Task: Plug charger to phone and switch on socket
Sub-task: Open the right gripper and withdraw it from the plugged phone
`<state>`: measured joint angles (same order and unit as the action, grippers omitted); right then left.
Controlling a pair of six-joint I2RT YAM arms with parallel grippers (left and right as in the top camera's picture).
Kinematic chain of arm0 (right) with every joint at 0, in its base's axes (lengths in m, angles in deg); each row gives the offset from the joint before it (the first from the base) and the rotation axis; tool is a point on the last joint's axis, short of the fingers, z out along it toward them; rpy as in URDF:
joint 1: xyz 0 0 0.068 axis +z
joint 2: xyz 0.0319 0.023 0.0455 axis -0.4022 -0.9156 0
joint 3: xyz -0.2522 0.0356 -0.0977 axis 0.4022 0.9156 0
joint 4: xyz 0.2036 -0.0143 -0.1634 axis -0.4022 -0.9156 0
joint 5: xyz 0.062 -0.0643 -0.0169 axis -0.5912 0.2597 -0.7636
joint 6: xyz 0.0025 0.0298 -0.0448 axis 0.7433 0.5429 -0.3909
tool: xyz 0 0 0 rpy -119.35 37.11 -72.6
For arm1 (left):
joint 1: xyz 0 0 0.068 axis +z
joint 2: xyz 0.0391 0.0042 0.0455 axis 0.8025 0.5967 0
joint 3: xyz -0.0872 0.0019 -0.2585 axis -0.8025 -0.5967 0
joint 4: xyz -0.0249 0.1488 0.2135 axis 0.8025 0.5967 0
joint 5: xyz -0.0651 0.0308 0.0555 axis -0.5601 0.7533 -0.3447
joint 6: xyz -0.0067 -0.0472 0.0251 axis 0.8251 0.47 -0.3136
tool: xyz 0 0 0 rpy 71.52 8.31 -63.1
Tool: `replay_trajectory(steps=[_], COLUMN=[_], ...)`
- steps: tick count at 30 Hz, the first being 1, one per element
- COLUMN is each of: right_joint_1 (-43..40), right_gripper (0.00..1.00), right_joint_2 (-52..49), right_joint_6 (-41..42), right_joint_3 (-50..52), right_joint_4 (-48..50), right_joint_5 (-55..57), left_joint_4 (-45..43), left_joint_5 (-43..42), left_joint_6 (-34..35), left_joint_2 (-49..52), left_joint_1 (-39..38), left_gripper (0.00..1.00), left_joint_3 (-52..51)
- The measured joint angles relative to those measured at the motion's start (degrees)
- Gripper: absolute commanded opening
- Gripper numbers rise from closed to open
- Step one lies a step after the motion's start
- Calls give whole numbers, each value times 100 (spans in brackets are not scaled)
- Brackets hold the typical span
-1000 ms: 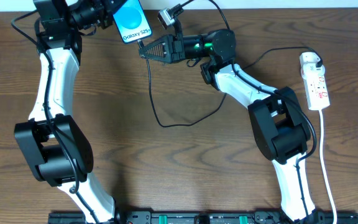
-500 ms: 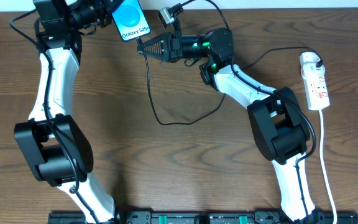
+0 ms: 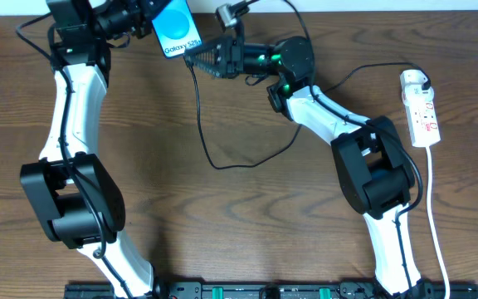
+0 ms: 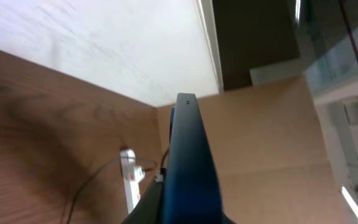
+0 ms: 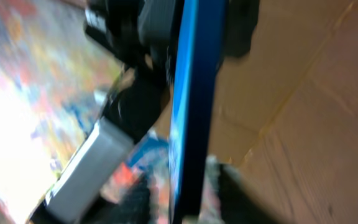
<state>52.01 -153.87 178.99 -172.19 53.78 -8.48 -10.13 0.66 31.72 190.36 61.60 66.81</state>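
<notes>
The left gripper (image 3: 157, 18) clamps the phone (image 3: 177, 31) at the far edge of the table (image 3: 247, 216); the right gripper (image 3: 195, 60) meets its lower end where the cable (image 3: 235, 165) ends, its jaw state unclear; confirm the plug sits fully home before backing away.

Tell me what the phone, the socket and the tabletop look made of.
The phone shows a glossy, glass-like front with a lit screen; its dark frame's material is unclear. The socket looks like smooth white moulded plastic. The tabletop is brown wood or wood-look laminate, with visible grain and low sheen.
</notes>
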Motion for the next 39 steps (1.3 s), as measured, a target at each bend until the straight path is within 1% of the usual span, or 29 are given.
replay_trajectory(steps=[1, 5, 12, 17, 20, 24, 28, 31, 35, 39], right_joint_1=[-11, -59, -103, -350, -549, -693, -673, -638, -629, -684], right_gripper=[99, 99, 99, 99, 99, 99, 99, 99, 99, 99], right_joint_2=[0, 0, 0, 0, 0, 0, 0, 0, 0, 0], right_joint_6=[-7, -37, -37, -114, -345, -826, -1558, -2000, -2461, -2988], right_joint_3=[0, 0, 0, 0, -2, -7, -2, 0, 0, -7], right_joint_4=[-2, -4, -13, -162, -713, -2144, -3617, -4236, -4763, -5696], right_joint_5=[68, 289, 341, 328, 262, 96, -98, -116, -68, 66], left_joint_4=[0, 2, 2, 0, -2, -2, 2, 2, 0, 4], left_joint_5=[-61, -210, -361, -595, -732, -846, -901, -931, -981, -990], left_joint_6=[0, -11, -13, -15, -22, -31, -28, -28, -57, -76], left_joint_2=[0, 0, 0, 0, 0, 0, 0, 0, 0, 0], left_joint_1=[-17, -55, 144, 304, 352, 356, 356, 356, 356, 356], left_gripper=[7, 7, 7, 7, 7, 7, 7, 7, 7, 7], left_joint_3=[0, 0, 0, 0, 0, 0, 0, 0, 0, 0])
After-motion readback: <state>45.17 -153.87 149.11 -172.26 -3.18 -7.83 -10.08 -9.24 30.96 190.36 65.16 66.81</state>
